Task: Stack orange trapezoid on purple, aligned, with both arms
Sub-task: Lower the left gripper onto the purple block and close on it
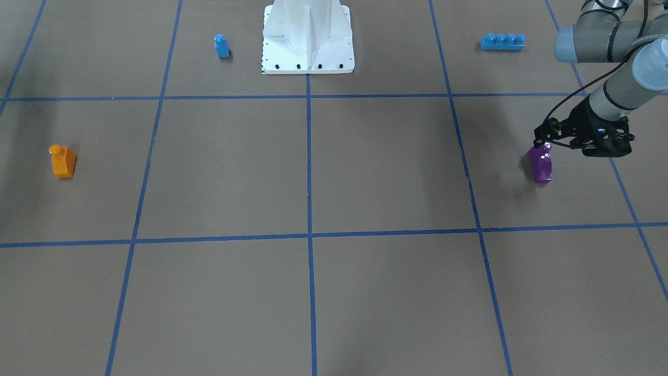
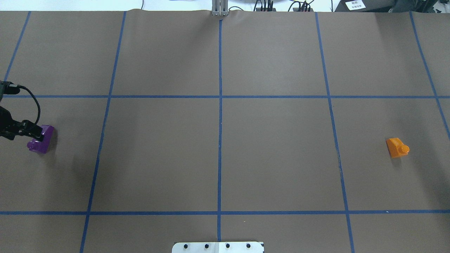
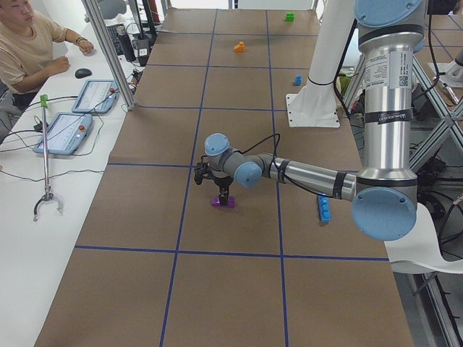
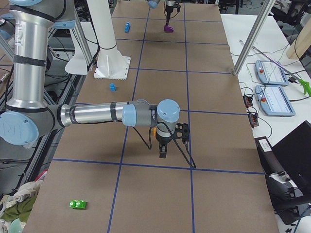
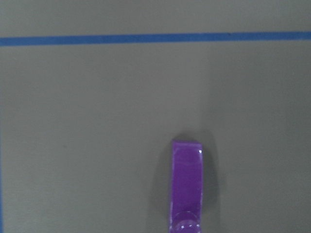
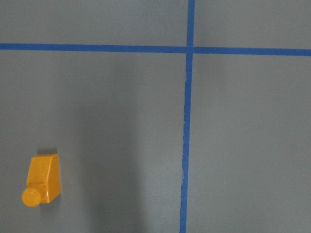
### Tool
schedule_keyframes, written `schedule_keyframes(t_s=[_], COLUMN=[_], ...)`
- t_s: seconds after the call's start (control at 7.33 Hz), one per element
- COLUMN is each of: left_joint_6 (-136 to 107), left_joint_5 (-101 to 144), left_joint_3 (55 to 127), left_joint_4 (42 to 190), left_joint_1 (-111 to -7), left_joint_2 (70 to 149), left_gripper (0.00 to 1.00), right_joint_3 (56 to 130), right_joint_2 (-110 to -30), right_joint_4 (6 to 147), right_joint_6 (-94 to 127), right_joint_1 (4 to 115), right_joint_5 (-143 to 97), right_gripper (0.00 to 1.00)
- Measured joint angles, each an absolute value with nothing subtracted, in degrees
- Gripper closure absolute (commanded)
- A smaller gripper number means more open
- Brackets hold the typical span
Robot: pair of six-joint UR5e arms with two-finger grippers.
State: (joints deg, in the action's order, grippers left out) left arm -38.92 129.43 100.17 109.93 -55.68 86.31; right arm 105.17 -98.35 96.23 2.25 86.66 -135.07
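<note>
The purple block [image 1: 540,166] lies on the brown table near my left side; it also shows in the overhead view [image 2: 41,139] and at the bottom of the left wrist view [image 5: 187,187]. My left gripper [image 1: 541,142] hangs right over its stud end, looks open, and holds nothing. The orange trapezoid [image 1: 63,161] sits far across the table; it also shows in the overhead view [image 2: 397,147] and low left in the right wrist view [image 6: 43,180]. My right gripper [image 4: 163,151] hovers beside it and shows only in the exterior right view, so I cannot tell whether it is open or shut.
A small blue single-stud block [image 1: 222,46] stands beside the white base pedestal [image 1: 308,36]. A long blue four-stud brick [image 1: 502,42] lies behind the purple block. A green brick [image 4: 77,204] lies near the table's right end. Blue tape lines grid the table.
</note>
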Motion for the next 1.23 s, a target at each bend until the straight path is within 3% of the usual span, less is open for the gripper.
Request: schedule_keyframes(t_s=[0.27,0.41,0.68,0.95,1.09,1.23], left_joint_6=[-39.2,-39.3,-39.4,-39.6,-39.7,-40.1], left_joint_5=[128.6,127.7,127.0,126.9,127.0,127.0], left_joint_3=[98.4,97.9,97.1,96.9,96.9,96.9], left_joint_4=[111.1,111.3,111.6,111.6,111.6,111.6], left_joint_1=[-53.9,-53.2,-52.6,-52.5,-52.4,-52.4], left_joint_2=[86.5,86.5,86.6,86.5,86.5,86.5], left_gripper=[0.02,0.07,0.48,0.78,0.97,1.00], right_joint_3=[104.9,104.9,104.9,104.9,104.9,104.9], right_joint_2=[-98.4,-98.3,-98.3,-98.3,-98.3,-98.3], right_joint_4=[96.2,96.2,96.2,96.2,96.2,96.2], right_joint_6=[2.2,2.2,2.3,2.3,2.4,2.4], right_joint_1=[86.6,86.6,86.5,86.4,86.3,86.2], right_joint_5=[-135.1,-135.2,-135.2,-135.5,-135.5,-135.5], right_gripper=[0.00,0.00,0.00,0.00,0.00,0.00])
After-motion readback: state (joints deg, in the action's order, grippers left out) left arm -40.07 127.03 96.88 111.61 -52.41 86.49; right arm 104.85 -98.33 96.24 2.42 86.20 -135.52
